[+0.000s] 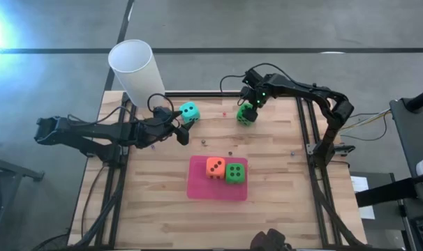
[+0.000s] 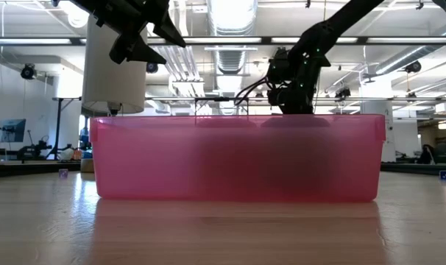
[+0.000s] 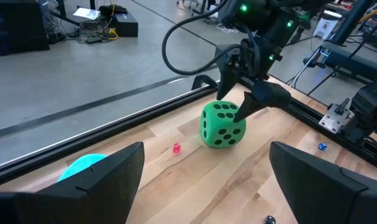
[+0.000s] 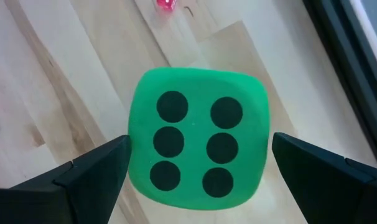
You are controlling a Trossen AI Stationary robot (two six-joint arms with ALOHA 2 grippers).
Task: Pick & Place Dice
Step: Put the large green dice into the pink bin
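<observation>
Wooden table (image 1: 267, 181): pink tray (image 1: 197, 187) holds two dice (image 1: 224, 170); both end effectors spread.

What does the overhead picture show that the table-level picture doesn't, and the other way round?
Only the overhead view shows the dice: an orange die and a green die side by side in the pink tray, a teal die just beyond the open left gripper, and a second green die under the open right gripper.

Only the table-level view shows the pink tray's tall translucent wall, which hides its contents, and the room with ceiling lights behind.

Both share the tray, the white cylinder and both dark arms.
</observation>
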